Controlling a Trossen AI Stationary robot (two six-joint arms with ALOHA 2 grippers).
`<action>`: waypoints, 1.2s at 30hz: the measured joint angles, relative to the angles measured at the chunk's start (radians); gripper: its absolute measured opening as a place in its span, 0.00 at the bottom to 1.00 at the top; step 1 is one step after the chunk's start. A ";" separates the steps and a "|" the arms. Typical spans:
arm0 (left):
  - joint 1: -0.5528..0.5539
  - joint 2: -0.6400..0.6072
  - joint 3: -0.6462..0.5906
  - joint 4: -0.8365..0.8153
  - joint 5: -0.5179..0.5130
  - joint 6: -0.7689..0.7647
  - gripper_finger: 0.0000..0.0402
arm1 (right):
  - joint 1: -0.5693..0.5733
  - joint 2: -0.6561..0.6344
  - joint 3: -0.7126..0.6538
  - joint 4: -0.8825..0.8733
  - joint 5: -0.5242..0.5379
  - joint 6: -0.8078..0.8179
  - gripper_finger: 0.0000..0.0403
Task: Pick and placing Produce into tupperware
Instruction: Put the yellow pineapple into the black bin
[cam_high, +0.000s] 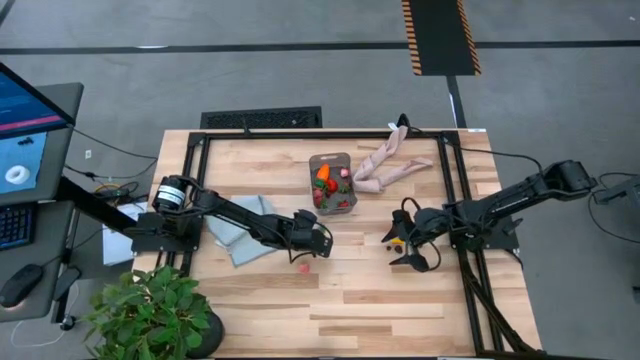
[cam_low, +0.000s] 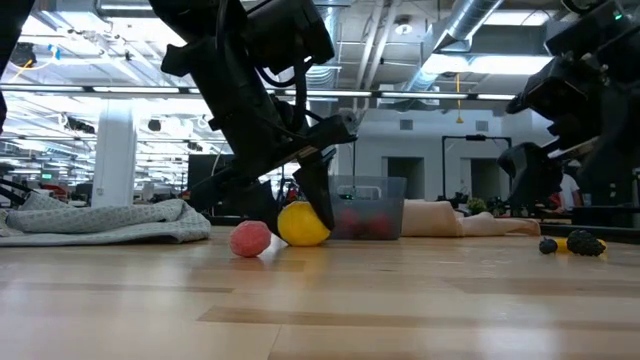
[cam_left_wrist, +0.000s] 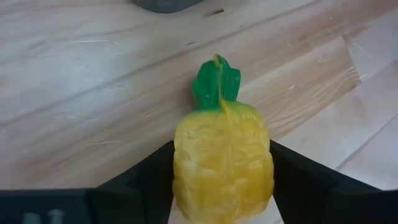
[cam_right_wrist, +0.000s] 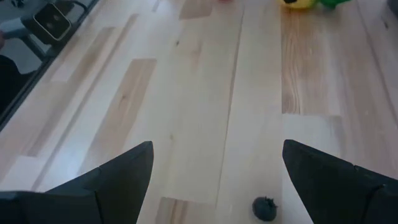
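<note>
A yellow toy pineapple (cam_left_wrist: 222, 163) with a green top (cam_left_wrist: 215, 84) lies on the wooden table, and my left gripper (cam_high: 316, 246) is part open around it. In the low view the pineapple (cam_low: 303, 224) rests on the table beside a pink-red berry (cam_low: 250, 240). The tupperware (cam_high: 332, 183), a clear tub with red, orange and green produce inside, stands farther back. My right gripper (cam_high: 411, 248) hangs open on the right above bare table, with a dark berry (cam_right_wrist: 265, 208) lying between its fingers and a little ahead of them. My left gripper has the pineapple's yellow body between its two fingers, one at each long side. The fingers slant down from the table's left side and lie along the fruit, whose green top points away from them. The pineapple's underside rests on the table.
A beige limb-shaped object (cam_high: 390, 165) lies right of the tub. A folded grey-blue cloth (cam_high: 240, 235) lies under my left arm. A small yellow and dark piece (cam_low: 585, 243) sits near my right gripper. A potted plant (cam_high: 150, 315) stands at the near left corner.
</note>
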 joint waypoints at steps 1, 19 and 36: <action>0.000 0.000 0.000 0.000 0.000 0.000 0.52 | 0.000 0.007 0.000 0.000 0.000 0.000 0.94; -0.056 -0.009 0.171 -0.135 -0.085 0.256 0.51 | 0.000 0.113 0.000 -0.001 0.000 0.000 0.94; 0.138 -0.042 0.263 -0.055 -0.018 0.670 0.46 | 0.000 0.124 0.000 0.001 0.000 0.000 0.94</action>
